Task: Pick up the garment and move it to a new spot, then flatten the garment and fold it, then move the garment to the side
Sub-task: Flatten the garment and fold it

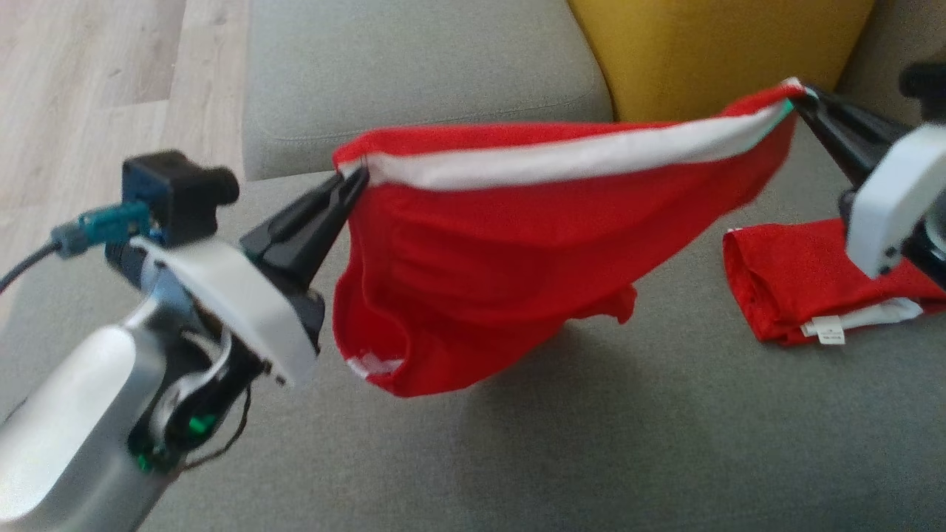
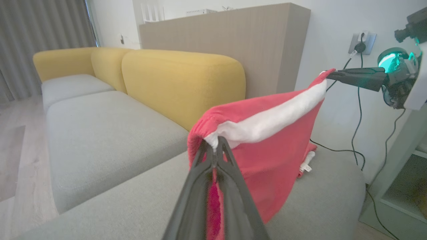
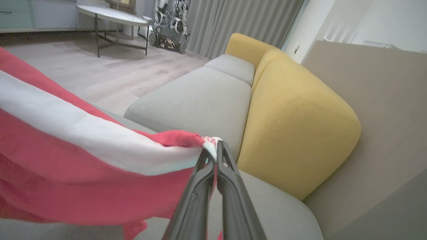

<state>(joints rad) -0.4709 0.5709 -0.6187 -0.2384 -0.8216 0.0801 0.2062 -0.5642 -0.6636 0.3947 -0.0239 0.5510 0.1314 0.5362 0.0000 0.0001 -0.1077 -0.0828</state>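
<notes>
From the head camera I see the garment (image 1: pixel 517 244), a soft red knit with a white band along its top edge, strung in the air between my two claws above the grey woven sofa seat (image 1: pixel 591 458). My left gripper (image 1: pixel 355 183) is pinched tight on the band's left end and my right gripper (image 1: pixel 802 100) on its right end. Under the taut band the cloth sags in a loose pouch. A folded red piece (image 1: pixel 791 284) with a white label lies flat on the seat beneath my right arm.

In the left wrist view, the tapered dark fingers (image 2: pixel 230 160) clamp a gathered corner of the band. The band runs up to the right gripper (image 2: pixel 333 75), in front of a white wall.

In the right wrist view, my fingers (image 3: pixel 230 166) meet on the band's crumpled tip. The red cloth drapes away leftward over the grey seat.
</notes>
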